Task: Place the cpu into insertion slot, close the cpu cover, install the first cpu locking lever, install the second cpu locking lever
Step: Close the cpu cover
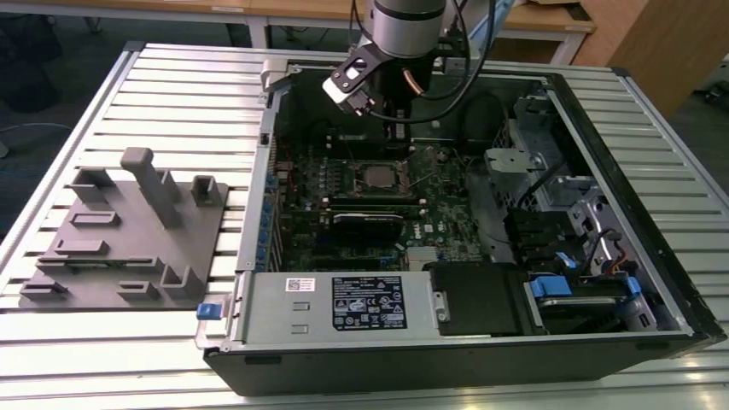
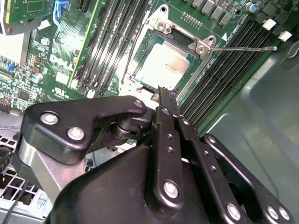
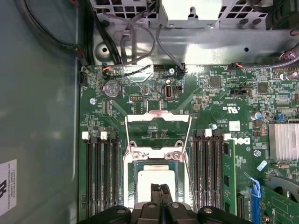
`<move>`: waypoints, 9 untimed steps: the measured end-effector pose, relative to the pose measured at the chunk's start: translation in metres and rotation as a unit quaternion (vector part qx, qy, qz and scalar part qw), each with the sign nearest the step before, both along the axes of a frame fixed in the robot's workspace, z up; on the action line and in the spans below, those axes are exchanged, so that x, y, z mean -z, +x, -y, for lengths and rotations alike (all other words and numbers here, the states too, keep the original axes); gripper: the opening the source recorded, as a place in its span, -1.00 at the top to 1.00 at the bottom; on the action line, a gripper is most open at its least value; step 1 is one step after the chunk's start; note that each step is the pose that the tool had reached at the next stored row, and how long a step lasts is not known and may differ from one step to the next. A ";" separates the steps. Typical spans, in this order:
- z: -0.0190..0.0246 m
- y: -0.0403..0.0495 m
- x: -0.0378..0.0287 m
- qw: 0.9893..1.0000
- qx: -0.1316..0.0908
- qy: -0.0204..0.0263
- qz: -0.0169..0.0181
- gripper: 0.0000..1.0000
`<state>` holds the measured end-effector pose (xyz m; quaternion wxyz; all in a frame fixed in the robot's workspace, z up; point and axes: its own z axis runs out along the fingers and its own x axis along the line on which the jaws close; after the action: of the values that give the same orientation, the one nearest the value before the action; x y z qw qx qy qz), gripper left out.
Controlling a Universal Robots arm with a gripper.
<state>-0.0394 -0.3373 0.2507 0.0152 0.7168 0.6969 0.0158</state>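
Cpu (image 3: pixel 156 173) sits flat in the insertion slot (image 3: pixel 134 184), seen in the first wrist view, w/ the cpu cover (image 3: pixel 158 119) swung open off it & the wire locking levers (image 2: pixel 243 48) standing free. The gripper (image 3: pixel 159 189) hangs at the chip's edge, fingers pinched together, holding nothing; contact can't be told. RAM slots (image 3: pixel 100 177) flank the socket. In the exterior view the open PC case (image 1: pixel 456 371) lies on a slatted table (image 1: pixel 183 77), w/ a grey fixture plate (image 1: pixel 114 248) at the case's 9 o'clock.

The dull silver cpu (image 3: pixel 156 176) lies flat in the insertion slot (image 3: pixel 134 186), the cpu cover (image 3: pixel 159 118) swung open.
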 end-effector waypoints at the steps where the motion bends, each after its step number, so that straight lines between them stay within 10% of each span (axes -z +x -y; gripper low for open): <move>1: 0.0000 0.0000 0.0000 1.000 0.000 0.000 0.000 0.80; 9: -0.0001 0.0014 0.0002 1.000 0.000 0.000 0.000 0.80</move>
<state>-0.0381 -0.3371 0.2505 0.0152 0.7168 0.6969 0.0158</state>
